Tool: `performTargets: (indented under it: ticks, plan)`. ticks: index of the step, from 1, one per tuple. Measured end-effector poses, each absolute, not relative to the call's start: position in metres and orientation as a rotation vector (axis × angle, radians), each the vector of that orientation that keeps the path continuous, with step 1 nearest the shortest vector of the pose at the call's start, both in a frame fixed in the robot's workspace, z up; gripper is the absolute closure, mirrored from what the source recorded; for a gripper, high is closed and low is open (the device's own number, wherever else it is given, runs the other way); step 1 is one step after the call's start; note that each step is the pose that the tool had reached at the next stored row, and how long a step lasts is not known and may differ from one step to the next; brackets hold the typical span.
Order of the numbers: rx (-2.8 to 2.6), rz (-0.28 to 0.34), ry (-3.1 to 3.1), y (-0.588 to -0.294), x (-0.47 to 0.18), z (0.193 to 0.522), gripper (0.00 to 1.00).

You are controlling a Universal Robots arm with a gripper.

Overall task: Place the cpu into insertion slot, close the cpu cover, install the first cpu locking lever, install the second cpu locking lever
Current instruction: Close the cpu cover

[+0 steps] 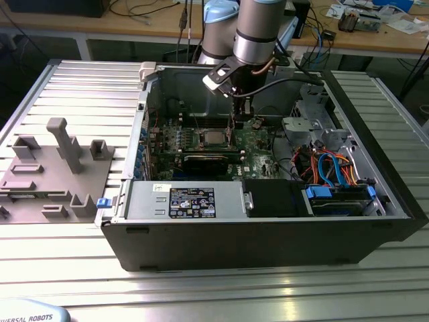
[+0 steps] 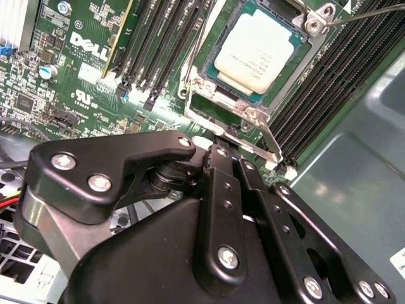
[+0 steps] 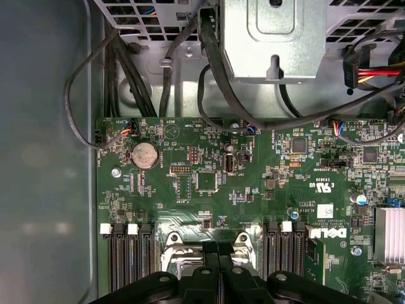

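The cpu [image 2: 256, 50], a silver-topped square chip, lies in the insertion slot [image 2: 218, 104] on the green motherboard [image 3: 190, 190]. In the exterior view the cpu [image 1: 213, 139] sits mid-board inside the open case. The silvery cpu cover [image 2: 288, 73] appears to stand open beside the chip, which is left uncovered. A thin wire lever [image 2: 373, 11] runs off from one socket corner. My gripper [image 2: 224, 152] hovers at the socket's edge beside a flat metal tab [image 2: 272, 142]. Its black fingers [image 3: 209, 266] are pressed together, with nothing seen between them. The gripper [image 1: 234, 127] hangs just right of the chip.
Long black memory slots [image 2: 329, 82] flank the socket on both sides. Black cables [image 3: 215, 69] and a metal bracket [image 3: 272, 38] border the board. In the case, a power supply [image 1: 194, 201] and a drive bay with blue cables [image 1: 335, 168] line the front. A grey fixture [image 1: 53, 168] stands outside.
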State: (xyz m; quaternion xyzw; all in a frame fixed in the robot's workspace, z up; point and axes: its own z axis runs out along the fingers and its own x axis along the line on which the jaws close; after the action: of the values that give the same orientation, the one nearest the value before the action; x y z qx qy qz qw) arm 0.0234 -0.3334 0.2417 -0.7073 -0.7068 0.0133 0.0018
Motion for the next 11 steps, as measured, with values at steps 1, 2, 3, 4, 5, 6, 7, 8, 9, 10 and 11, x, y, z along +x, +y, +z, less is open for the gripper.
performTargets:
  ticks: [1,2,3,4,5,6,7,8,9,10,11]
  plan:
    - [-2.22,0.042,-2.218,-0.3334,0.0232,0.2417,0.89]
    - [-2.22,0.042,-2.218,-0.3335,0.023,0.2417,0.89]
    - [-2.22,0.042,-2.218,-0.3334,0.0229,0.2416,0.89]
    - [-2.219,0.042,-2.218,-0.3334,0.0228,0.2416,0.89]
    - [-2.22,0.042,-2.218,-0.3334,0.0226,0.2416,0.89]
    - [-2.219,0.042,-2.218,-0.3334,0.0224,0.2415,0.89]
    - [-2.219,0.042,-2.218,-0.3335,0.0223,0.2415,0.89]
    - [-2.22,0.042,-2.218,-0.3334,0.022,0.2415,0.89]
    - [-2.22,0.041,-2.218,-0.3334,0.0218,0.2414,0.89]
    - [-2.22,0.042,-2.218,-0.3334,0.0216,0.2414,0.89]
    - [-2.22,0.042,-2.218,-0.3334,0.0213,0.2414,0.89]
